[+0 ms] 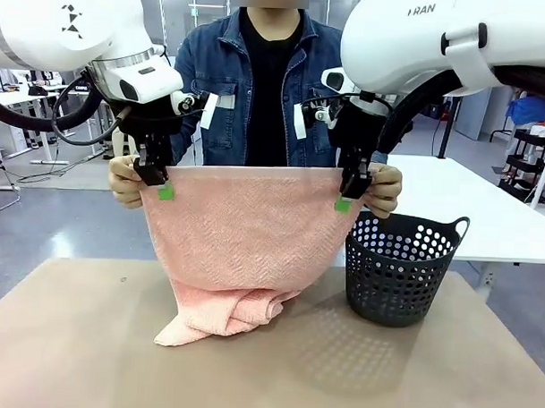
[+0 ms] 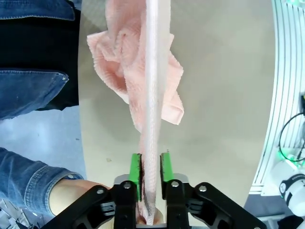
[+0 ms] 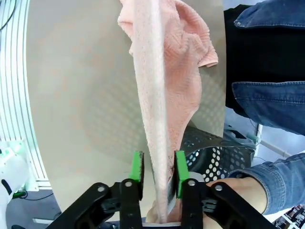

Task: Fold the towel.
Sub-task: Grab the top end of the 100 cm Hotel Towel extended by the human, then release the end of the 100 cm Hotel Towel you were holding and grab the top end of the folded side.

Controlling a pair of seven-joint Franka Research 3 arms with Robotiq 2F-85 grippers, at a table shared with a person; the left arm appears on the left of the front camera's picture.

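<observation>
Nearest the camera is the bare tan table [image 1: 89,341]. About mid-table, the lower end of the towel [image 1: 245,230] lies in a loose crumpled heap. The rest hangs above it as a flat sheet facing the front camera, tapering down toward the heap. The top edge is stretched roughly level between two holds. The left gripper [image 1: 161,187] has its jaws narrow, closing on the top corner on its side; in the left wrist view the green pads [image 2: 136,171] sit on either face of the cloth with the hem between them. The right gripper [image 1: 347,199] is closing on the opposite corner the same way, jaws drawing in on the cloth. Just behind the left gripper one hand of the person [image 1: 123,181] holds that corner, and the other hand [image 1: 385,192] does likewise at the right gripper, so only the person holds the corners yet. A dark perforated basket [image 1: 400,271] stands on the table just beside the hanging towel on the right arm's side; I cannot tell if they touch. Handling judgement: this is light, fully limp terry cloth that sags and bunches wherever it is unsupported. The textured pile should give the pads fair friction, and nothing is fragile. The best holds are the corners or hem, pinched through the full thickness, since a mid-edge grip would let the corners droop. The heap on the table may drag and skew a fold unless it is lifted clear or spread flat.
</observation>
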